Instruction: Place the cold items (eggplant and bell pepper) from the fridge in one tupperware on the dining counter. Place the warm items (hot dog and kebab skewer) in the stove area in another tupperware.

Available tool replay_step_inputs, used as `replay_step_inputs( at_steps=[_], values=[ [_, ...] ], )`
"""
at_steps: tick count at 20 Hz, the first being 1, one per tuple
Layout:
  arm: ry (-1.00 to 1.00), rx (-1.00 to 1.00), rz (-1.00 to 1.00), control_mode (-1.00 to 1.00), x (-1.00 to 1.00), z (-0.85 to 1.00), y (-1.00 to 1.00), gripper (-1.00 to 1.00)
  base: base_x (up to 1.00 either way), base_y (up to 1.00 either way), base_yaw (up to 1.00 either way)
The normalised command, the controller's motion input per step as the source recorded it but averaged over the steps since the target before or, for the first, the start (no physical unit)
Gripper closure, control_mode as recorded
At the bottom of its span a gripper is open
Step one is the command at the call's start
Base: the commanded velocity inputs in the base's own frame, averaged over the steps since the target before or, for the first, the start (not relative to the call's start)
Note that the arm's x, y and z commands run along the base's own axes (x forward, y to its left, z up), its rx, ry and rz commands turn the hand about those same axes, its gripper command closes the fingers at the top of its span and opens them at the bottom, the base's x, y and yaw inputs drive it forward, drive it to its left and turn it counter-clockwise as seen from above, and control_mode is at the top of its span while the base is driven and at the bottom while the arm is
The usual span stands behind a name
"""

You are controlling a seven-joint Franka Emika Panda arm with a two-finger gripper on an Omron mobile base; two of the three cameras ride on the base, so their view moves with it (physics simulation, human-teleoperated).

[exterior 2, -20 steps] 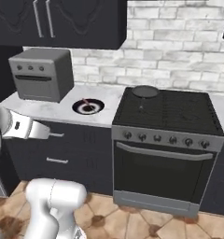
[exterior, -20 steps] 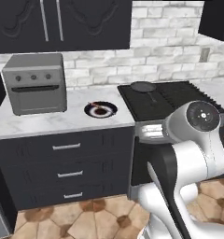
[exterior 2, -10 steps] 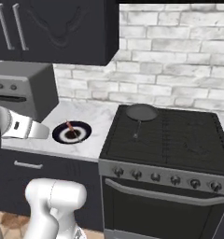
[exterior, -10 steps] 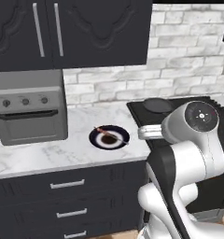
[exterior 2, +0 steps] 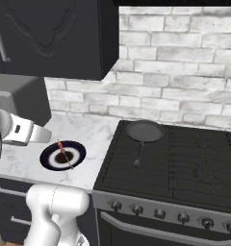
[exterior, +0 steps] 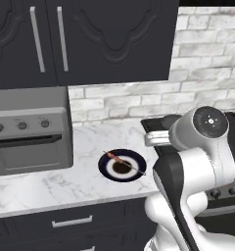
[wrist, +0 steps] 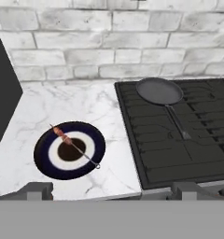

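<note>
- On the marble counter (exterior: 51, 184), between the toaster oven (exterior: 29, 130) at its left end and the stove (exterior 2: 185, 163) at its right edge, sits a dark plate (wrist: 69, 150) with the kebab skewer (wrist: 73, 144) lying across it, untouched.
- No tupperware can be made out near the stove, and I cannot pick out a hot dog; the frying pan (wrist: 159, 91) on the stove's back left burner looks empty.
- Judging by this, the warm half of the task is barely begun: nothing is picked up, nothing boxed.
- Fingers of the gripper (wrist: 111, 189) stand spread wide with nothing between them, above the counter's front edge, well apart from the skewer.
- Compared with a second ago, the whole scene has grown larger and shifted: the base has driven closer to the counter, while plate, oven and pan keep their places on it.
</note>
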Motion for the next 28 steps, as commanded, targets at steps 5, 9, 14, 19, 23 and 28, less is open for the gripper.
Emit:
replay_step_inputs(
  at_steps=[5,9,14,19,23,28],
  values=[
    [0.02,-0.03,0.10,-1.00,0.14,-0.29,0.13,-1.00,0.31,0.10,0.10],
    [0.10,-0.15,0.33,-1.00,0.13,-0.95,0.40,-1.00,0.00,0.00,0.00],
    [0.25,-0.10,0.23,-1.00,0.39,-0.80,0.25,-1.00,0.00,0.00,0.00],
    [0.22,0.00,0.00,-1.00,0.51,-0.47,0.00,-1.00,0.00,0.00,0.00],
    [0.09,0.00,0.00,-1.00,0.30,-0.28,0.00,-1.00,0.00,0.00,0.00],
    [0.04,-0.01,0.00,-1.00,0.56,-0.37,0.00,-1.00,0.00,0.00,0.00]
  ],
)
